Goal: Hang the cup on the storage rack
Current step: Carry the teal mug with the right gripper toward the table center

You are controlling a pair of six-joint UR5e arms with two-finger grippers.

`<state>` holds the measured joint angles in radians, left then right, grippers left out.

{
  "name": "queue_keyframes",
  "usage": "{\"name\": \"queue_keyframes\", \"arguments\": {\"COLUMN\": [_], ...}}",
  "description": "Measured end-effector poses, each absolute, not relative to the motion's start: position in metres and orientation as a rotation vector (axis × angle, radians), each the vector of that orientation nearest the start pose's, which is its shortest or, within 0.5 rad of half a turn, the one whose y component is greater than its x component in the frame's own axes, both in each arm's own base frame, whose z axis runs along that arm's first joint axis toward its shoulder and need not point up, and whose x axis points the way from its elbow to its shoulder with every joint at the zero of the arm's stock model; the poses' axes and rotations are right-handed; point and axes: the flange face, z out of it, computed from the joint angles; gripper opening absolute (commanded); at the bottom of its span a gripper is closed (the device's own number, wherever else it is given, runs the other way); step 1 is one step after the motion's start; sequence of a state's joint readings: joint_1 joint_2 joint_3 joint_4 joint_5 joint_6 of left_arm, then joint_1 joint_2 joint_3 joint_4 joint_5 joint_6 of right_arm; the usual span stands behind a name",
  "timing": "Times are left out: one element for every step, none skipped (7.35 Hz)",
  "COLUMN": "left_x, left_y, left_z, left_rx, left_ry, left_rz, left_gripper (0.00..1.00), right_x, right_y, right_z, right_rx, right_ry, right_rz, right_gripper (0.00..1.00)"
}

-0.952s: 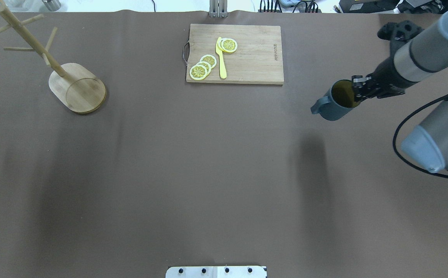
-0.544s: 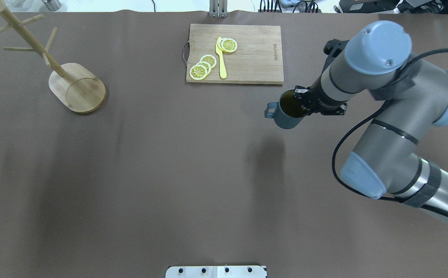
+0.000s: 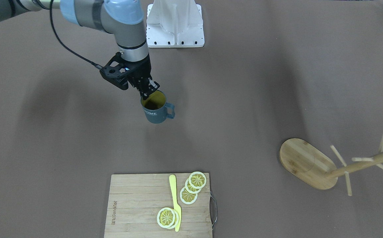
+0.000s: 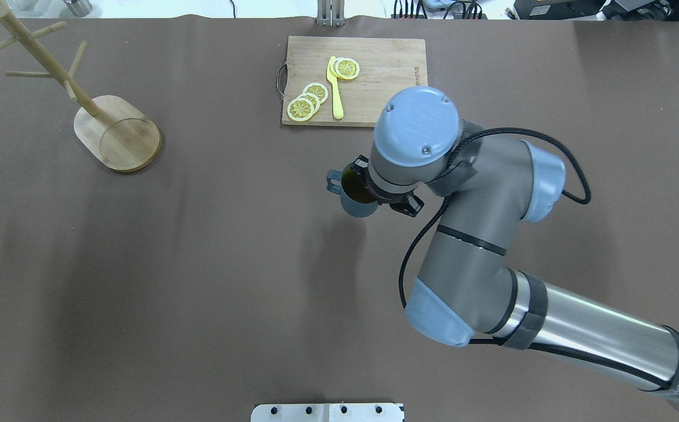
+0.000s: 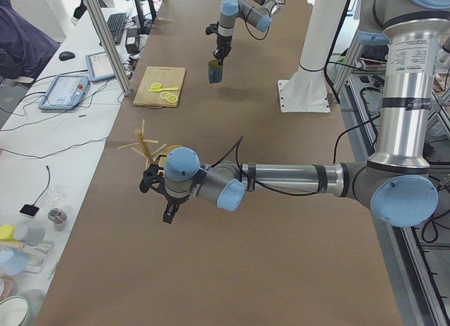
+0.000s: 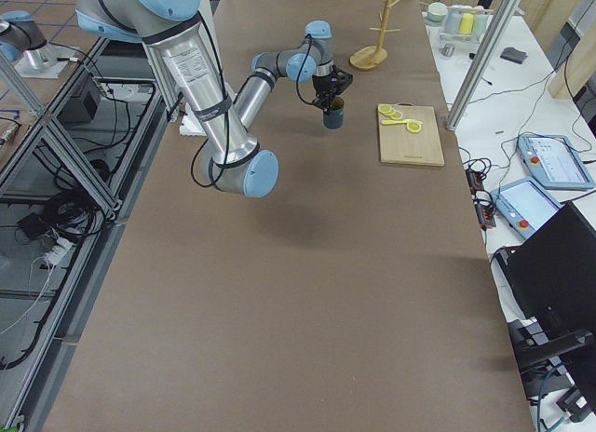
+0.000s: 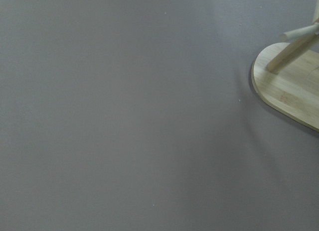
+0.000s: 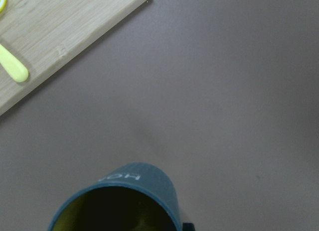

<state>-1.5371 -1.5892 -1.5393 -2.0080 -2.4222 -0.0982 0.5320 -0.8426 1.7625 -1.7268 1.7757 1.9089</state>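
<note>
The dark blue-grey cup (image 3: 155, 111) with a yellow interior and white "HOME" lettering hangs upright above the table, its handle toward the rack side. My right gripper (image 3: 147, 91) is shut on its rim. The cup also shows in the overhead view (image 4: 352, 198) and at the bottom of the right wrist view (image 8: 124, 198). The bamboo storage rack (image 4: 118, 133) stands far to the left, its post (image 4: 43, 61) carrying several pegs; its base shows in the left wrist view (image 7: 291, 89). My left gripper (image 5: 169, 208) shows only in the exterior left view, near the rack (image 5: 150, 147); I cannot tell whether it is open or shut.
A rectangular wooden cutting board (image 4: 386, 64) with lemon slices (image 4: 307, 101) and a yellow knife (image 4: 335, 88) lies at the table's far side, just beyond the cup. The right arm's elbow (image 4: 480, 234) spans the table's right half.
The right arm has carried the cup leftward from the table's right side to near the middle, in front of the cutting board. The rack and the board have not moved.
</note>
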Motion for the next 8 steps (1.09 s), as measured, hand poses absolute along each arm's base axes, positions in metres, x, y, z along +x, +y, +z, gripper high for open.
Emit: {"name": "queue_keyframes", "arguments": {"left_x": [-0.041, -0.041, -0.041, -0.041, -0.041, -0.041, -0.041, -0.041], "left_y": [-0.52, -0.519, -0.52, -0.52, -0.52, -0.52, -0.52, -0.52], "left_z": [0.612, 0.612, 0.612, 0.612, 0.612, 0.611, 0.611, 0.61], "left_rx": [0.341, 0.34, 0.34, 0.341, 0.341, 0.343, 0.344, 0.344], "left_ry": [0.862, 0.862, 0.862, 0.862, 0.862, 0.862, 0.862, 0.862], "left_rz": [0.12, 0.12, 0.12, 0.12, 0.121, 0.121, 0.122, 0.122], "left_gripper": [0.99, 0.99, 0.99, 0.99, 0.99, 0.99, 0.99, 0.99], "right_x": [-0.535, -0.557, -0.575, -0.587, -0.593, -0.597, -0.6, -0.6], "right_y": [-0.428, -0.424, -0.42, -0.417, -0.415, -0.413, -0.41, -0.409], "right_z": [0.159, 0.152, 0.148, 0.146, 0.146, 0.148, 0.149, 0.148], "right_rx": [-0.143, -0.157, -0.157, -0.153, -0.151, -0.15, -0.148, -0.143], "right_ry": [-0.786, -0.772, -0.759, -0.752, -0.746, -0.742, -0.739, -0.74], "right_rz": [0.797, 0.843, 0.871, 0.881, 0.884, 0.885, 0.882, 0.869], "right_gripper": [0.0, 0.0, 0.18, 0.27, 0.34, 0.47, 0.99, 1.0]}}
